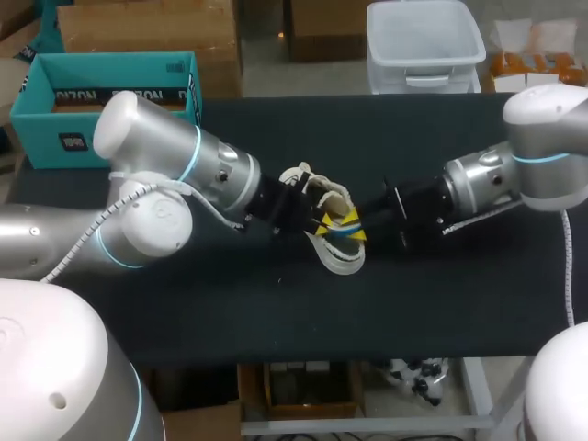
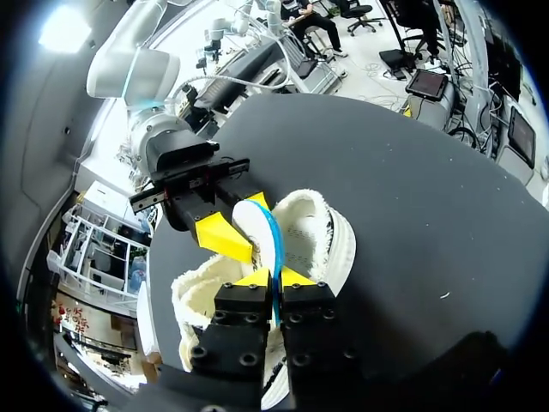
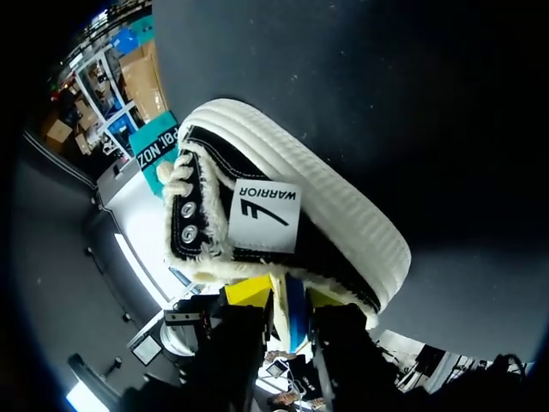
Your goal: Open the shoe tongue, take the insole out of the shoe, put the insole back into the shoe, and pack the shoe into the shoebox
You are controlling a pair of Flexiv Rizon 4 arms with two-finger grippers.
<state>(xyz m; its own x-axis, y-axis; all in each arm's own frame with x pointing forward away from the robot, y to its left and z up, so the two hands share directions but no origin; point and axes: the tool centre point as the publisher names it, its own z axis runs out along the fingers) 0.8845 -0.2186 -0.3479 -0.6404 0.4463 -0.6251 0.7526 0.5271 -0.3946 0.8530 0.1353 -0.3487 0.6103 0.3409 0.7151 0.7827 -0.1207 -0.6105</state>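
- At the left claw (image 2: 274,276): pinching the thin edge of the insole (image 2: 256,225), yellow tips nearly together with only the blue rim between them; insole standing on edge, directly ahead of the fingers.
- Just beyond, at the right claw (image 3: 287,296): partly open around the same insole, right beside the left claw's tips, one tip on each face; so gripped by the left claw only, with neither arm nearer than the other.
- Around the lower part of the insole: the shoe (image 3: 343,219), on the bench (image 1: 441,303) between the two claws; opening turned toward the left claw, side wall and white sole turned toward the right claw; cannot tell how much of the insole sits inside.
- As a judgement, the relation that matters: long axis of the insole running roughly from one claw to the other, while the shoe seems to lie crosswise to that line; probably to be lined up with the length of the shoe before any sliding in.
- Farthest: the shoebox (image 1: 55,124), at the far left corner of the bench, well apart from the shoe and on the side of the left arm.
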